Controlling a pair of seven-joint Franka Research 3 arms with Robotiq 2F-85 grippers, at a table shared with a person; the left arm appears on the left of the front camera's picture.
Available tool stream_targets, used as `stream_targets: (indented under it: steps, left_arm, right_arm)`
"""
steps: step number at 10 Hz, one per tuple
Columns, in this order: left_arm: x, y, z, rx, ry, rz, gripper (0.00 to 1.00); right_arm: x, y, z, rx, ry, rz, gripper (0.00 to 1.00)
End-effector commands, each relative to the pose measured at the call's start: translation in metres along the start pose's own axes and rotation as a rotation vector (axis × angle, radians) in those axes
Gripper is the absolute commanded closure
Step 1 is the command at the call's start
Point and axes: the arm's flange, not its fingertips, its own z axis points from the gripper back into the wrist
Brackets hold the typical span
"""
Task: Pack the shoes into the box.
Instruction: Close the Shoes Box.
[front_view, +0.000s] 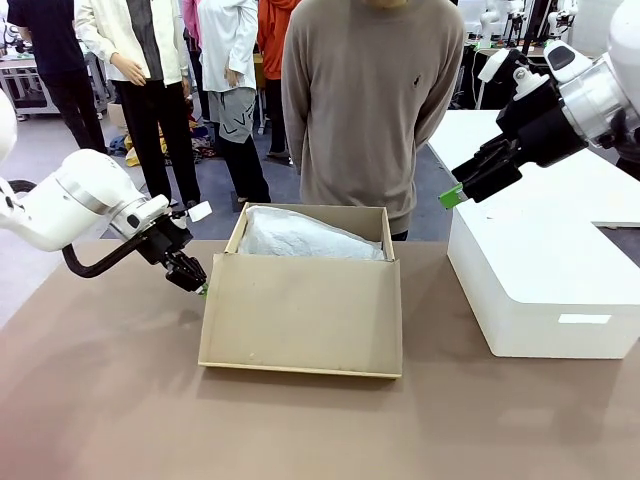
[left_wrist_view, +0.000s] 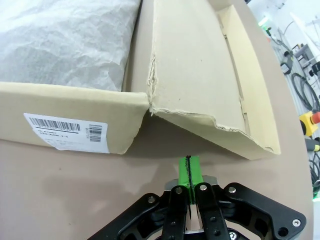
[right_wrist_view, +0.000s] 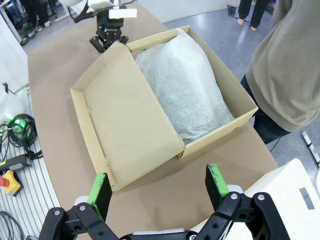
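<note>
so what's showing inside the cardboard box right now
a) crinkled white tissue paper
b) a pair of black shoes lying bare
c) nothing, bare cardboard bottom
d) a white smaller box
a: the box holds a mound of crinkled white tissue paper that covers whatever may lie beneath, and its lid flap stands open toward the robot's side.

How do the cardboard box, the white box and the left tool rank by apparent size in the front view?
1. cardboard box
2. white box, cut off by the frame edge, so its ranking is unsure
3. left tool, shut
</note>
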Motion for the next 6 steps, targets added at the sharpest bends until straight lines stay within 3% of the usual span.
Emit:
stream_targets:
  steps: [1,6]
  left_arm:
    - [0.000,0.004,-0.001,-0.014,-0.045,-0.031,1.00]
    - [0.004,0.010,-0.014,-0.101,-0.083,-0.053,1.00]
  right_arm:
    - [0.001,-0.002,-0.001,0.013,-0.026,0.008,0.00]
    - [0.001,-0.002,-0.001,0.013,-0.026,0.008,0.00]
